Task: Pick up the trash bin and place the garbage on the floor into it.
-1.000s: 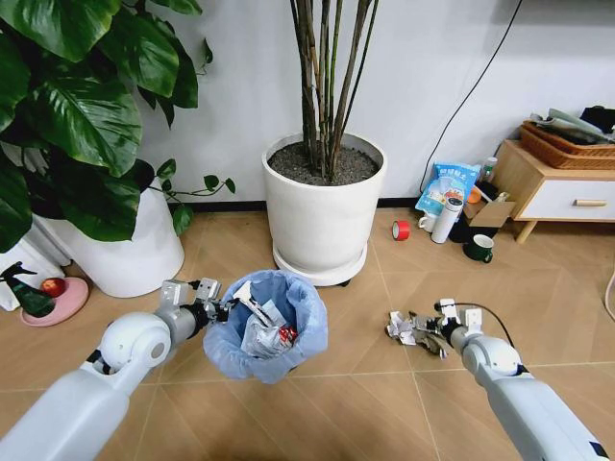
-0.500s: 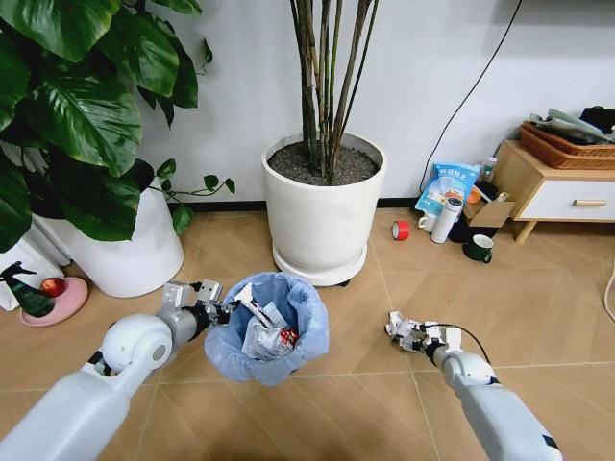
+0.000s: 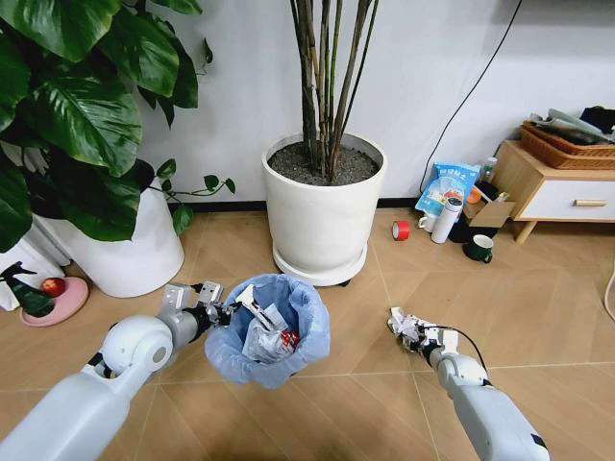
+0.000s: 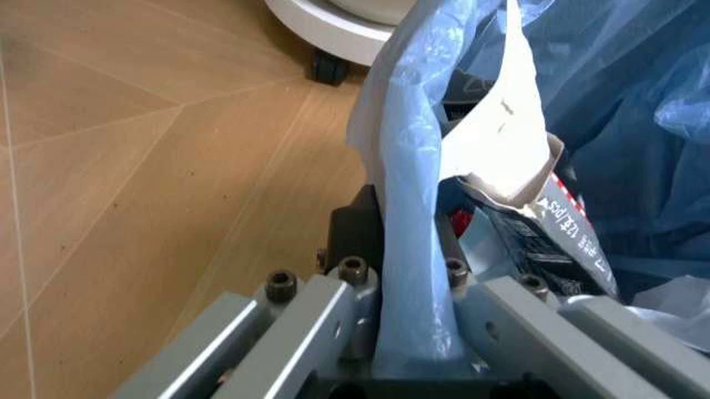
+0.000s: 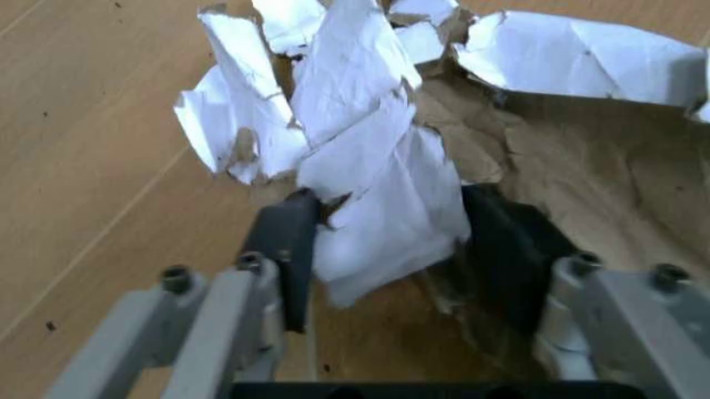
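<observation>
Partly done: small round dark trash bin with crinkled light-blue liner (image 3: 271, 328) already holds several wrappers, left tool (image 3: 213, 309) pinching its rim. Right of bin, right tool (image 3: 415, 331) straddles crumpled white paper (image 5: 367, 166) on floor, fingers closing.

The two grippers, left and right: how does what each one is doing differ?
The left gripper is shut on the trash bin, pinching its blue-bagged rim; the right gripper has crumpled white paper between its fingers. The left one sits beside a bin holding litter; the right one is over loose scraps on the floor. Both reach forward, only the right one low by the floor.
</observation>
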Robot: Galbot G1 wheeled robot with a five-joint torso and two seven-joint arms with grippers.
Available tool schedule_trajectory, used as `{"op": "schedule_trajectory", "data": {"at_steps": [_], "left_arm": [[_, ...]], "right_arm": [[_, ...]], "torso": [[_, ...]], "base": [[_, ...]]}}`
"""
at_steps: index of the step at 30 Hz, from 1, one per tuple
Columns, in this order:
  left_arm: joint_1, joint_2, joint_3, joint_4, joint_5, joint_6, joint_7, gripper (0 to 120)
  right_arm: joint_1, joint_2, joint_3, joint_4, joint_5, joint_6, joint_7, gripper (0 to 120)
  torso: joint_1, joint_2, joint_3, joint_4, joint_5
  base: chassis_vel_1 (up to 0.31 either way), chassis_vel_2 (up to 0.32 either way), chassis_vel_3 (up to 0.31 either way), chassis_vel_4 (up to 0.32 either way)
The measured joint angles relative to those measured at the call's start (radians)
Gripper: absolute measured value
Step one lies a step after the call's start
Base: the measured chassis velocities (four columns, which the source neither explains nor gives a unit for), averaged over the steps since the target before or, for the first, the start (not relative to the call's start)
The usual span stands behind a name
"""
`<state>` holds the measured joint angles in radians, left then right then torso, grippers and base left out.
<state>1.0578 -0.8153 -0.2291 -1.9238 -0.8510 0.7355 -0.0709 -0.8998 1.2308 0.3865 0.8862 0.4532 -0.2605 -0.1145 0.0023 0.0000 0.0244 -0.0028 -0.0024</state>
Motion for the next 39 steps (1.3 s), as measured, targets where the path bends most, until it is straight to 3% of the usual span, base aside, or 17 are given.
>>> {"op": "schedule_trajectory", "data": {"at_steps": [3,12,22,28,30,35,36,39], "left_arm": [[0.006,0.008,-0.002,-0.005,0.0,0.0,0.0,0],[0.017,0.027,-0.002,-0.018,-0.009,0.0,-0.002,0],[0.031,0.033,-0.009,-0.034,-0.01,0.0,-0.005,0],[0.043,0.041,-0.014,-0.051,-0.018,0.0,-0.017,0],[0.044,0.041,-0.014,-0.052,-0.019,0.0,-0.018,0],[0.045,0.041,-0.012,-0.057,-0.025,0.0,-0.028,0],[0.045,0.041,-0.012,-0.057,-0.025,0.0,-0.028,0],[0.043,0.038,-0.008,-0.062,-0.031,0.0,-0.036,0]], "right_arm": [[-0.005,0.006,0.009,-0.001,0.001,0.0,0.008,29],[-0.018,0.013,0.024,0.009,0.004,-0.001,0.012,0],[-0.046,0.007,0.071,0.086,0.03,-0.001,0.035,0],[-0.114,-0.06,0.136,0.344,0.106,-0.021,0.058,0],[-0.12,-0.07,0.142,0.373,0.108,-0.021,0.058,0],[-0.169,-0.174,0.178,0.642,0.133,-0.027,0.038,0],[-0.169,-0.174,0.178,0.642,0.133,-0.027,0.038,0],[-0.202,-0.239,0.186,0.877,0.207,-0.07,0.026,0]], "torso": [[0.0,0.0,0.0,0.0002,0.0],[0.0,0.0,0.0,0.0005,0.0011],[0.0,0.0,0.0,0.0003,0.0006],[0.0,0.0,0.0,0.0002,0.0004],[0.0,0.0,0.0,0.0004,0.0005],[0.0,0.0,0.0,0.0,0.0006],[0.0,0.0,0.0,0.0,0.0006],[0.0,0.0,0.0,0.0003,0.0002]], "base": [[0.0,0.0,0.0,0.0],[0.0,0.0,0.0,0.0],[0.0,0.0,0.0,0.0],[0.0,0.0,0.0,0.0],[0.0,0.0,0.0,0.0],[0.0,0.0,0.0,0.0],[0.0,0.0,0.0,0.0],[0.0,0.0,0.0,0.0]]}}
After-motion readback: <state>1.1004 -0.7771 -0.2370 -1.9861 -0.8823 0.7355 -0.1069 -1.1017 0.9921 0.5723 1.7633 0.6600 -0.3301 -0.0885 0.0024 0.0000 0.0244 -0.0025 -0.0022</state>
